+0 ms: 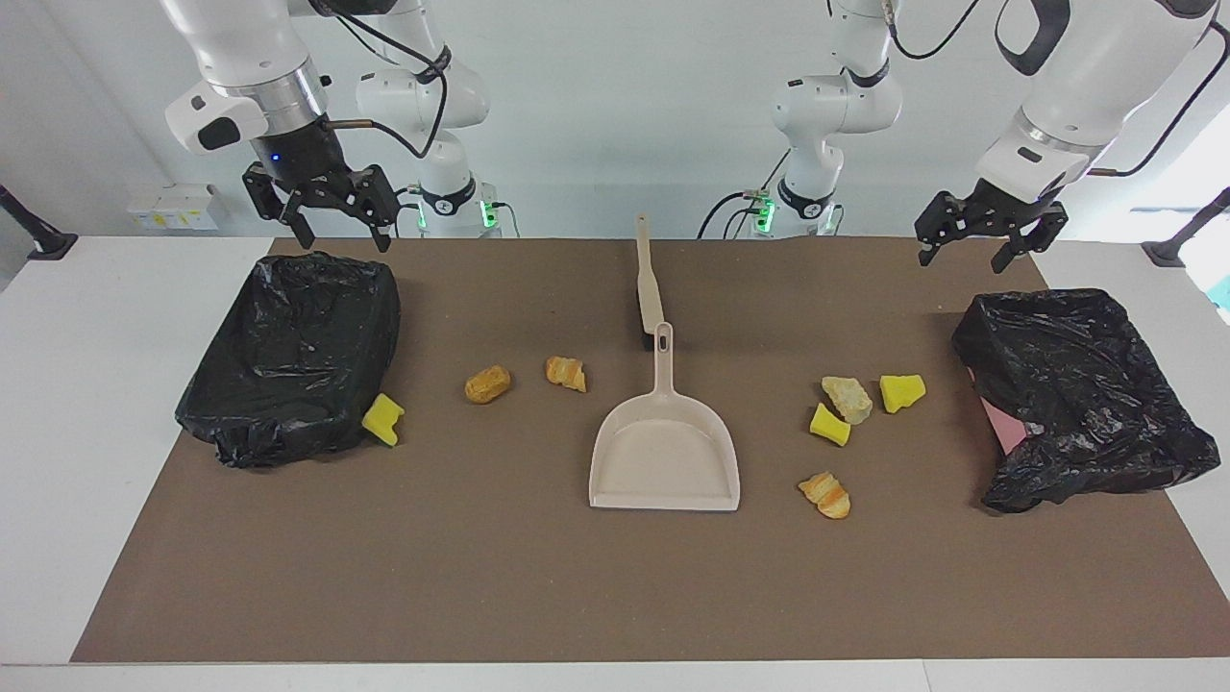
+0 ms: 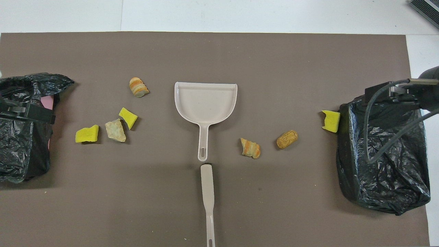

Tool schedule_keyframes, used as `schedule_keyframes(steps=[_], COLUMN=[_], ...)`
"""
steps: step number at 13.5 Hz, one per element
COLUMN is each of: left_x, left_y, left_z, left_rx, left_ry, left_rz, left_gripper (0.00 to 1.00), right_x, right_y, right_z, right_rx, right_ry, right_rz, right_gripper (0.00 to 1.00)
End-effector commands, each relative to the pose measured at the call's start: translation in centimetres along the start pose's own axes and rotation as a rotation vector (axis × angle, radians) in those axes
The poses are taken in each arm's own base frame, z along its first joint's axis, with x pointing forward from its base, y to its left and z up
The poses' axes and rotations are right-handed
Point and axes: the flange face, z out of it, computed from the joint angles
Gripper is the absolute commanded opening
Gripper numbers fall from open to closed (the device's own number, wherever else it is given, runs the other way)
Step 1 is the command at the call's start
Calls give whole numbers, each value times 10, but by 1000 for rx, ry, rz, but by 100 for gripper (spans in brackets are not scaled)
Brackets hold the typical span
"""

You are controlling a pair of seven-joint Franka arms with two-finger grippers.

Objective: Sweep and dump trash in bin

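The beige dustpan [image 1: 663,452] lies flat mid-table, its handle toward the robots. A beige brush [image 1: 649,279] lies just nearer to the robots, in line with the handle. Trash lies on the brown mat. Toward the right arm's end are a yellow wedge [image 1: 383,420], a tan lump [image 1: 487,383] and an orange lump [image 1: 566,373]. Toward the left arm's end are two yellow wedges [image 1: 829,425] [image 1: 902,392], a pale lump [image 1: 848,398] and an orange lump [image 1: 825,495]. My right gripper [image 1: 341,231] hangs open over one black-bagged bin [image 1: 288,356]. My left gripper [image 1: 966,255] hangs open near the other bin [image 1: 1076,394].
The brown mat [image 1: 480,577] covers most of the white table [image 1: 86,432]. Each bin stands at one end of the mat. One yellow wedge touches the outside of the bin at the right arm's end.
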Motion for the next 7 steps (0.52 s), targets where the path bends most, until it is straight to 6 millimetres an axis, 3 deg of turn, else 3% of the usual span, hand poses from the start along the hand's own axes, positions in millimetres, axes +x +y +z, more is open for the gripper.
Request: schedule_keyframes(steps=[1, 7], left_x=[-3, -7], left_y=[22, 86], left_z=[12, 49], left_rx=[2, 6], left_ry=[10, 28], left_rz=[41, 155], left_gripper=[100, 100], right_x=[0, 1], right_y=[3, 1], right_z=[-1, 0], right_rx=[8, 15], right_ry=[-14, -3], right_rz=[-17, -10], right_gripper=[100, 100])
